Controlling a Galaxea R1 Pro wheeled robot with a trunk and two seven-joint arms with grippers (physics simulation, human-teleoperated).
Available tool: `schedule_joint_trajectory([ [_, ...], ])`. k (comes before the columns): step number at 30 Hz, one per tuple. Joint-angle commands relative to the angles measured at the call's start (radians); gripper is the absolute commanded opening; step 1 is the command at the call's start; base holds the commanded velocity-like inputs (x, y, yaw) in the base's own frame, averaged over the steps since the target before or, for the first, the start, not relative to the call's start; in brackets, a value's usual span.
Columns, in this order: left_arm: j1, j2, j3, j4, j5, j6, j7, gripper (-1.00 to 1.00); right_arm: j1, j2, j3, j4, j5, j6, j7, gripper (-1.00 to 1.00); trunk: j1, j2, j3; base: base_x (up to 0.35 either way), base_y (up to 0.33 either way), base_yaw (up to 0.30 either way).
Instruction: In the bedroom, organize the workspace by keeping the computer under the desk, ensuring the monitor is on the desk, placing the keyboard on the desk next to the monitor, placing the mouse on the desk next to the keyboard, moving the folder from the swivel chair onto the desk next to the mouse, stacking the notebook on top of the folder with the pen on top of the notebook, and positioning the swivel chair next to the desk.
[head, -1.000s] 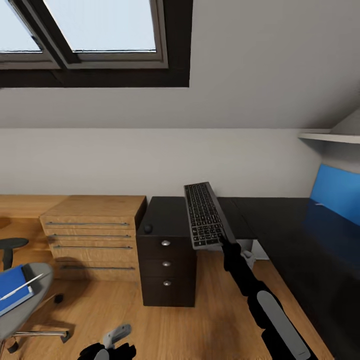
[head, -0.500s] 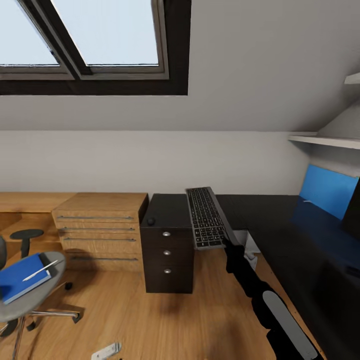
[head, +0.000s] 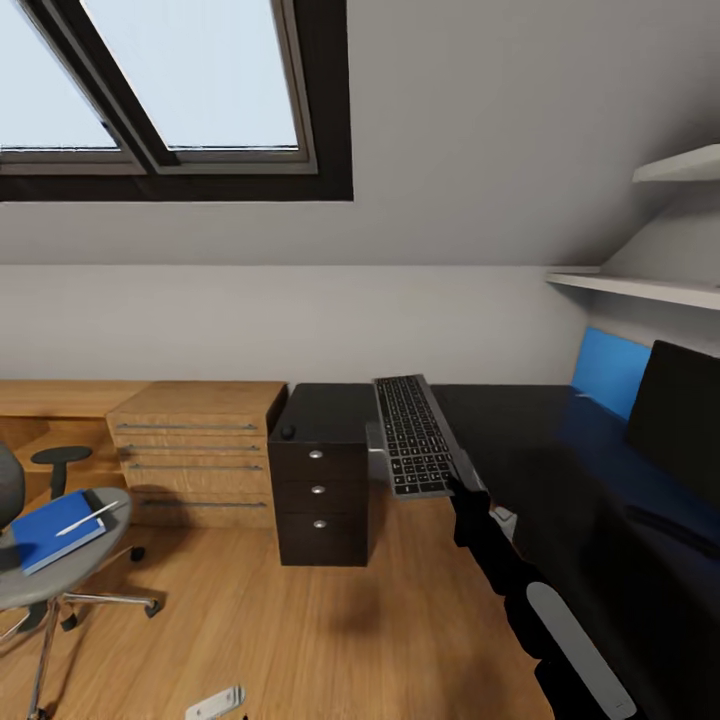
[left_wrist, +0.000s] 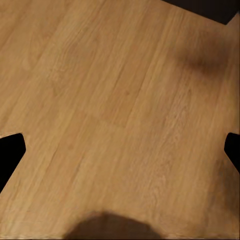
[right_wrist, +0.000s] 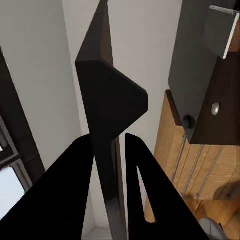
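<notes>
The right gripper (head: 462, 487) is clamped on the near edge of the keyboard (head: 413, 434), a flat slab of dark grey keys with a thin silver rim, held tilted in the air above the front edge of the desk (head: 520, 440). In the right wrist view its 2 black fingers (right_wrist: 137, 190) pinch the keyboard (right_wrist: 107, 115) edge-on, with no gap left. The desk has a glossy black top and a black unit of 3 drawers (head: 318, 490) with round silver knobs. The mouse (head: 288, 432), a small dark dome, sits at the top's left edge above that unit. The monitor (head: 680, 420), wide and matt black, stands along the top's right side.

At the left, the swivel chair (head: 60, 575) carries on its rounded grey seat the bright blue folder (head: 45, 530), with the slim white pen (head: 86, 518) lying on it. A light wooden dresser (head: 195, 450) stands beside the drawer unit.

The left gripper (left_wrist: 120, 150) hangs over the grained wooden floor (left_wrist: 100, 100), its 2 dark fingertips (left_wrist: 10, 150) spread wide with nothing between them.
</notes>
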Motion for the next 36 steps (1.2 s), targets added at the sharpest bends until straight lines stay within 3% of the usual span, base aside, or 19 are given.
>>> schedule_joint_trajectory([
  [1,0.000,0.001,-0.006,-0.002,0.006,0.002,0.009,1.00,-0.001,-0.001,0.001,-0.001,-0.008,-0.002,-0.001,-1.00,-0.004,0.006,0.002,-0.291,-0.233,0.000],
  [20,0.000,0.002,-0.004,-0.002,0.006,-0.007,0.008,1.00,-0.001,-0.003,0.001,0.003,-0.009,0.003,0.000,-1.00,-0.077,0.139,0.061,-0.298,-0.203,0.000],
  [36,0.000,0.003,-0.003,-0.002,0.009,-0.006,0.009,1.00,-0.001,0.002,0.001,0.005,-0.008,-0.003,0.000,-1.00,-0.131,0.237,0.105,-0.340,-0.022,0.000],
])
